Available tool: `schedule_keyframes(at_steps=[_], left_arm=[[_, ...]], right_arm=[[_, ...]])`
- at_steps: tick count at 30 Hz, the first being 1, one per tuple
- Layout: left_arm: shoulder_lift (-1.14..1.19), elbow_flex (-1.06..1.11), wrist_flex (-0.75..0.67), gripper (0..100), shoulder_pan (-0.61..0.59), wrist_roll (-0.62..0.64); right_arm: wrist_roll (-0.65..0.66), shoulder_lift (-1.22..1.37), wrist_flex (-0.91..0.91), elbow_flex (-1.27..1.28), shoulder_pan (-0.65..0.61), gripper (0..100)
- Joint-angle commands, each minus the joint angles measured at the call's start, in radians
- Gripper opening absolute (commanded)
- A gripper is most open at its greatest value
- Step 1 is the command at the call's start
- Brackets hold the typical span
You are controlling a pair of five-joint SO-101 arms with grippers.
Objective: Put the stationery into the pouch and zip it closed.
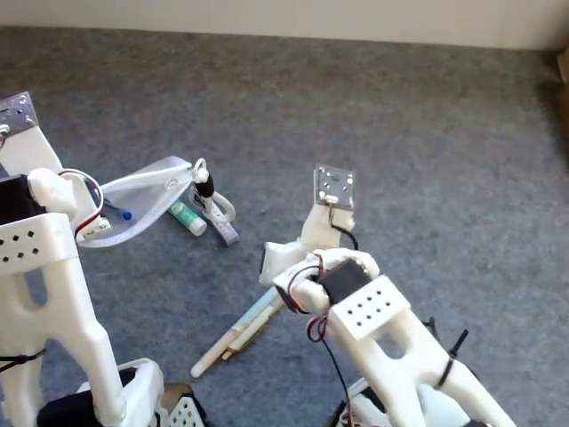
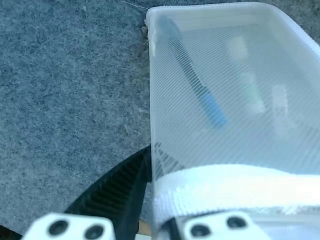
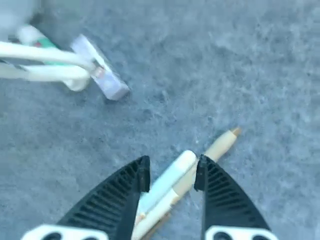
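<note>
Pouch (image 2: 225,100): translucent, on grey carpet (image 1: 427,116), one edge pinched in the left gripper (image 2: 150,175) jaws; blue pen (image 2: 200,95) inside. Right gripper (image 3: 172,172): jaws spread, above white pen (image 3: 167,182) and pencil (image 3: 217,147), well apart from pouch.

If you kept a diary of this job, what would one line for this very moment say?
left claw: shut on pouch, blue pen inside | right claw: part open above two pens on carpet | green tube: outside pouch

Grey carpet (image 1: 427,107), pale wall strip (image 1: 267,13) beyond
</note>
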Motion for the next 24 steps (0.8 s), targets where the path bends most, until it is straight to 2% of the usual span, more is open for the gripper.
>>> schedule_keyframes(at_steps=[1,5,12,24], left_arm=[[0.012,0.025,0.0,1,-0.018,0.008],[0.012,0.025,0.0,1,-0.018,0.008],[0.012,0.027,0.0,1,-0.018,0.008],[0.012,0.027,0.0,1,-0.018,0.008]], right_arm=[[-0.014,0.065,0.03,-0.09,0.012,14.9],[-0.091,0.137,0.031,-0.13,0.042,14.9],[-0.101,0.203,0.031,-0.17,0.133,14.9],[-0.101,0.265,0.024,-0.171,0.133,14.9]])
